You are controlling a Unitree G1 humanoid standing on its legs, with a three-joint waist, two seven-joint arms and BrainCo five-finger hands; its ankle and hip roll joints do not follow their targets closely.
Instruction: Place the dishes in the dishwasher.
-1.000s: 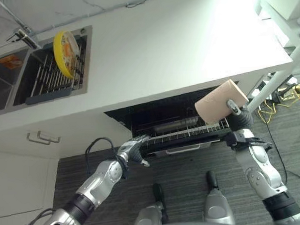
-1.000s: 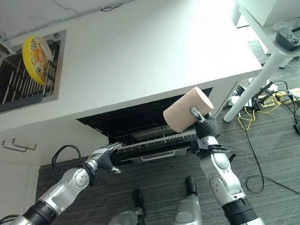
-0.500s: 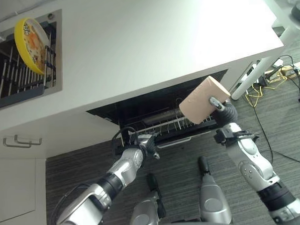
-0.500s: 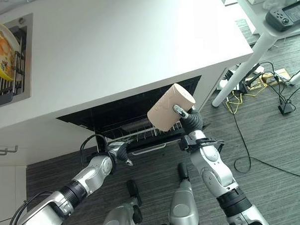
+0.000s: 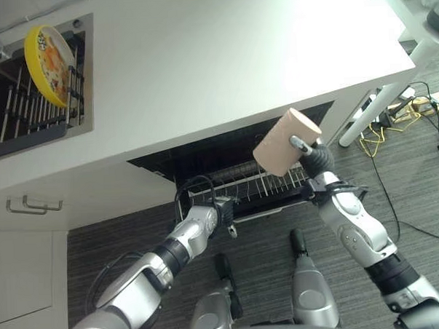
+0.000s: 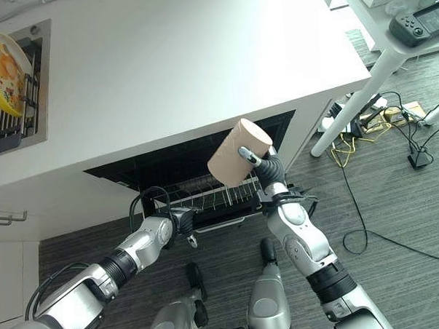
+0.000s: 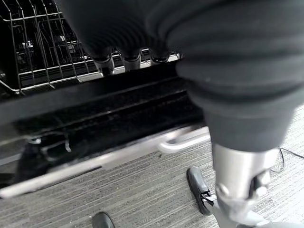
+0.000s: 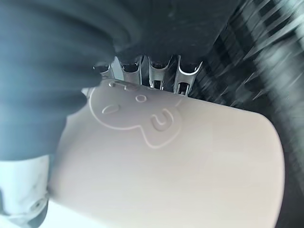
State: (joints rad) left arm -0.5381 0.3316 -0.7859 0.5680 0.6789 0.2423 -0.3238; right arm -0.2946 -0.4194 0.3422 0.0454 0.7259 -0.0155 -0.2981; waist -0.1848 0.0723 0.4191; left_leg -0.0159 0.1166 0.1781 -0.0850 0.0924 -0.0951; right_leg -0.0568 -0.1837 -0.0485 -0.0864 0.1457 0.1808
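My right hand (image 5: 318, 159) is shut on a beige cup (image 5: 285, 141), held tilted above the pulled-out wire rack (image 5: 268, 186) of the open dishwasher under the counter. In the right wrist view the fingers (image 8: 156, 76) wrap the cup (image 8: 166, 171), which has an embossed bear face. My left hand (image 5: 220, 212) is at the rack's front edge; in the left wrist view its fingers (image 7: 132, 57) are spread open at the dark front rail (image 7: 95, 95). A yellow plate (image 5: 47, 54) stands upright in the sink's drying rack at the far left.
The white counter (image 5: 200, 63) overhangs the dishwasher opening. A cabinet handle (image 5: 32, 207) sits low on the left. A white table (image 6: 374, 37) with a black controller (image 6: 417, 23) stands at the right, with cables (image 6: 363, 125) on the floor beneath.
My right hand has carried the cup left and closer over the rack. My left hand has moved down to the rack's front rail. The camera shifted early on.
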